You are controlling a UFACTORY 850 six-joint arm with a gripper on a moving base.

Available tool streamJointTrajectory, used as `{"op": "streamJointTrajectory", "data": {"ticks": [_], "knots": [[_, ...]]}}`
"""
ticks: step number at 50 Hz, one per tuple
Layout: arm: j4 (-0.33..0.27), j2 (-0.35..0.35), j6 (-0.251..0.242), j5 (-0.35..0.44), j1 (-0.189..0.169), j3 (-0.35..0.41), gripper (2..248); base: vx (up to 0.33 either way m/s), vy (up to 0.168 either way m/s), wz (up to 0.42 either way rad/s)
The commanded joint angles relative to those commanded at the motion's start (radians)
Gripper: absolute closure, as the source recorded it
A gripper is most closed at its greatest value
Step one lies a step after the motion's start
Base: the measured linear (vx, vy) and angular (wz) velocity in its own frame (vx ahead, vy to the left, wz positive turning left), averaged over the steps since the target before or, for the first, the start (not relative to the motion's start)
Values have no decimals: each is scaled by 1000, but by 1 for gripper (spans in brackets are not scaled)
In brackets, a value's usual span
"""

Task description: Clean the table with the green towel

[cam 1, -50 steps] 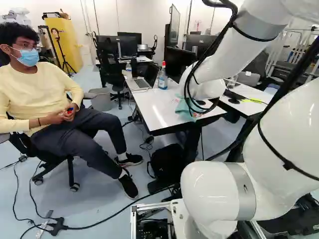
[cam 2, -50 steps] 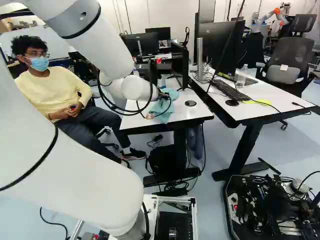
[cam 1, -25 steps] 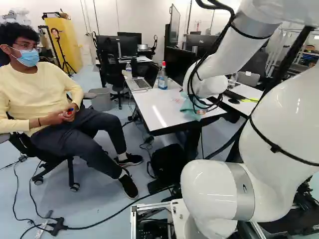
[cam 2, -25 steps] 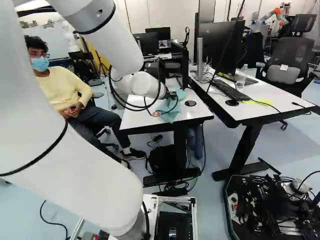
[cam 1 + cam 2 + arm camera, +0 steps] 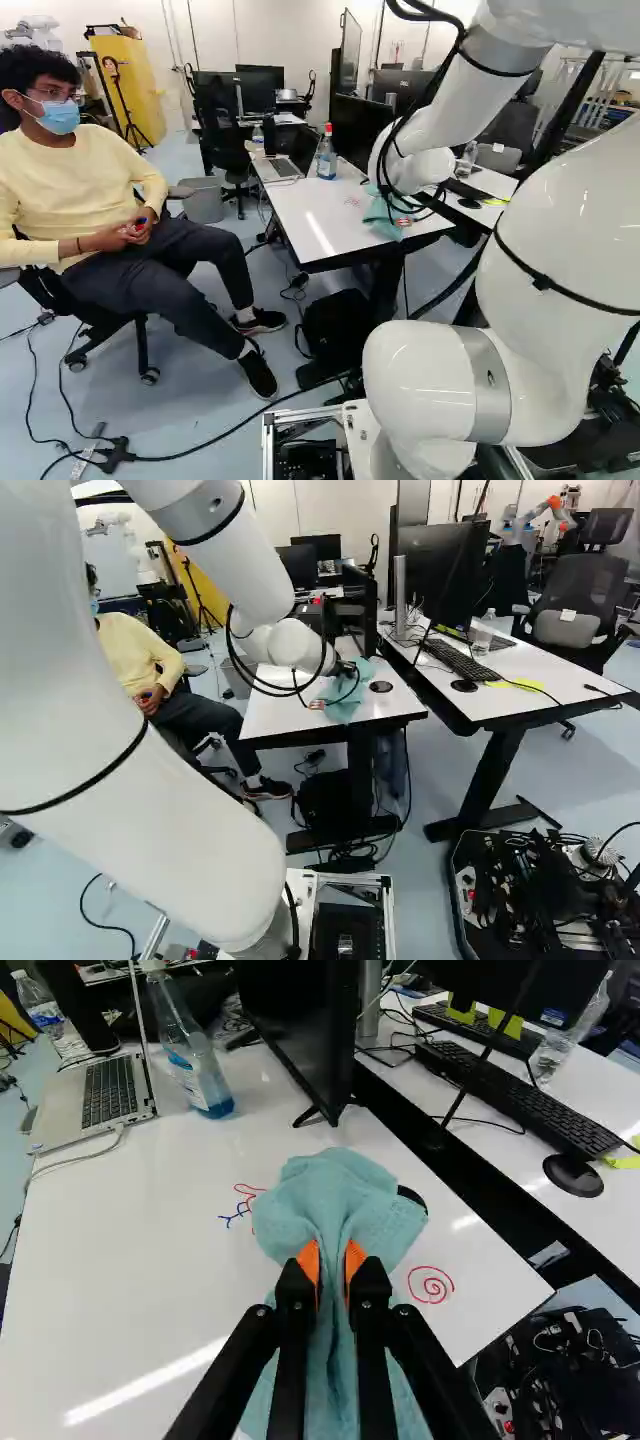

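Observation:
In the right base view my gripper (image 5: 347, 668) is low over the white table (image 5: 285, 718), at the teal towel (image 5: 342, 702). The wrist view shows the gripper (image 5: 333, 1265) shut on the bunched towel (image 5: 340, 1195), its orange pads pressing from both sides. The cloth spreads ahead of the fingers and hangs beneath them, hiding part of the tabletop (image 5: 120, 1295). Red and blue scribbles (image 5: 243, 1203) lie on one side of the towel, partly against its edge. A red spiral (image 5: 431, 1285) is on the other side, close by the fingers.
A laptop (image 5: 108, 1095), a bottle with blue liquid (image 5: 195, 1060) and a monitor (image 5: 300, 1030) stand beyond the towel. A black disc (image 5: 381, 687) lies beside it. The neighbouring table holds a keyboard (image 5: 462, 662). A person sits beside the table.
My arm has swung rightward in the right base view, carrying the towel toward the black disc. Red marks formerly hidden now show in the left base view. The base has not moved.

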Motion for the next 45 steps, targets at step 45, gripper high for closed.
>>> {"op": "streamJointTrajectory", "data": {"ticks": [45], "knots": [[0, -105, 0, 97, -12, -17, 200, 0, 0, 0]]}}
